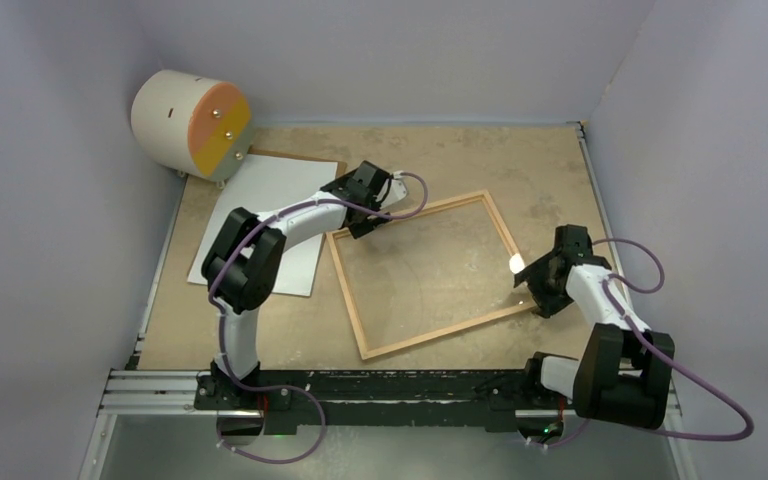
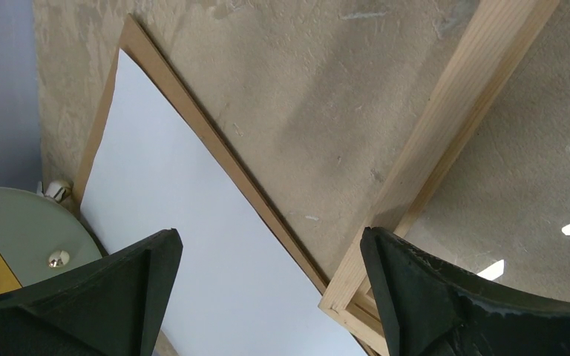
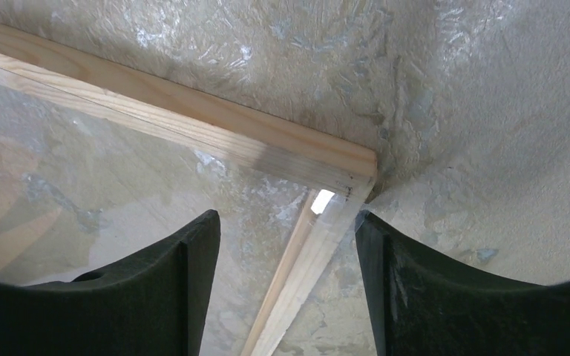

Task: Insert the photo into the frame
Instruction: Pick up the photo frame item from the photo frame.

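Walls of pale lilac close in the worktop (image 1: 440, 160) on the far, left and right sides, and the arms' mounting rail runs along its near edge. The frame (image 1: 450, 331) lies flat and skewed in the middle, with bare board open beyond its far rail and to its near left. Its left corner overlaps the photo's edge. The photo lies plain white side up on a brown backing sheet (image 2: 208, 141), which shows as a narrow border along the photo's edge. Both sit at the left, just in front of a cream cylinder (image 1: 190, 125) with an orange and yellow face.

The left tool (image 2: 267, 245) hovers over the frame's far-left corner, its jaws spread wide and holding nothing. The right tool (image 3: 286, 230) is at the frame's right corner with its jaws apart, straddling a rail without visibly touching it.

The worktop is rough, flaked beige board. The frame is thin, pale, straight-grained wood with butt-jointed corners. Its clear pane (image 3: 119, 178) catches bright glints of light. The tool fingers (image 3: 171, 289) are matte black and curve to blunt tips.
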You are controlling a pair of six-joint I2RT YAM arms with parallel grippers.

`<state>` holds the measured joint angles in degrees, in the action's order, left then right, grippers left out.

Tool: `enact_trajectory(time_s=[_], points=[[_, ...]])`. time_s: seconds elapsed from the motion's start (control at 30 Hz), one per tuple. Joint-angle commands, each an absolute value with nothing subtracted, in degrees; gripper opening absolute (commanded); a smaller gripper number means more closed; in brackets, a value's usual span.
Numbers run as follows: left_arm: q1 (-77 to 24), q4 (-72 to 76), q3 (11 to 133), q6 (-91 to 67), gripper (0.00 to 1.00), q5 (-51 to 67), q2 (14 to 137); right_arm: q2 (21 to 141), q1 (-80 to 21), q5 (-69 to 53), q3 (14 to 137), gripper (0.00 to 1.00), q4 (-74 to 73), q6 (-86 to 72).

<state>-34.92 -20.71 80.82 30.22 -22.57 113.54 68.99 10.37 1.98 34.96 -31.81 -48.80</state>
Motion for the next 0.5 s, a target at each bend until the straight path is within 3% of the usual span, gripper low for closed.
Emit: enact_trajectory(time_s=[0.0,0.1,0.33,0.47], points=[[-34.58,-19.90,80.65,30.52,1.00,-21.13,114.44,67.11,10.72,2.44,34.54,0.66,-30.63,-49.99],[-34.63,-20.15,80.34,30.62,1.00,-21.27,114.20,65.43,10.72,3.22,35.01,0.58,-30.75,-49.97],[-34.58,-21.63,80.00,30.57,1.00,-21.37,113.00,63.15,10.71,3.74,33.62,0.26,-28.57,-50.31],[-34.77,-23.88,80.18,29.64,1.00,-20.22,112.92,63.25,10.78,2.89,31.91,0.22,-27.06,-51.27]])
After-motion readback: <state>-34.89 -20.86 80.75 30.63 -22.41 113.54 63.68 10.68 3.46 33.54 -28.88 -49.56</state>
